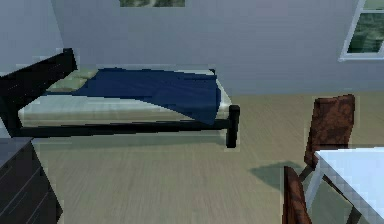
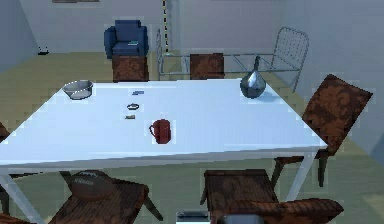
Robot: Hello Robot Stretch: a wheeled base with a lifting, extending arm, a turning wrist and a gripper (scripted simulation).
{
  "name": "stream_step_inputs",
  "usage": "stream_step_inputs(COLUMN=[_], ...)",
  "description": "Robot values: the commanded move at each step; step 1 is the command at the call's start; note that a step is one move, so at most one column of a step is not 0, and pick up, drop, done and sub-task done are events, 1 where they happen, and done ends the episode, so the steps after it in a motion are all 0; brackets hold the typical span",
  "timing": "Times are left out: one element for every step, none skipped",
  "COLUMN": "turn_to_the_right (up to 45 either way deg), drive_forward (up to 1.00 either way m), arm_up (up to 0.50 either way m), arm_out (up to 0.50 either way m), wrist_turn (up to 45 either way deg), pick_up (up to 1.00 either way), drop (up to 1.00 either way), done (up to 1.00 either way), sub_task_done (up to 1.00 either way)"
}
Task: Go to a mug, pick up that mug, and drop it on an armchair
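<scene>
The red mug [image 2: 161, 131] stands upright on the white surface [image 2: 230, 120], toward its near edge (probably within a reach from this side). The blue armchair [image 2: 126, 38] sits well beyond the far edge. The tool's state cannot be told.

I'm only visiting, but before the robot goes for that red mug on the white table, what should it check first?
1. Mug found: ok. The red mug stands upright on the white table.
2. Room around it: ok. The small items lie apart from it, and the grey bowl and dark vase are farther off.
3. Near table edge free: not ok. Brown chairs crowd that side.
4. Drop spot located: ok. The blue armchair sits beyond the table, and a small light object lies on its seat.
5. Route to the armchair: cannot tell. Table and chairs stand between.
</scene>
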Motion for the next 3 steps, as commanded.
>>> stream_step_inputs(turn_to_the_right=[0.0,0.0,0.0], drive_forward=[0.0,0.0,0.0], arm_up=[0.0,0.0,0.0], arm_out=[0.5,0.0,0.0], wrist_turn=[0.0,45.0,45.0], pick_up=[0.0,0.0,0.0], drop=[0.0,0.0,0.0], done=[0.0,0.0,0.0], sub_task_done=[0.0,0.0,0.0])
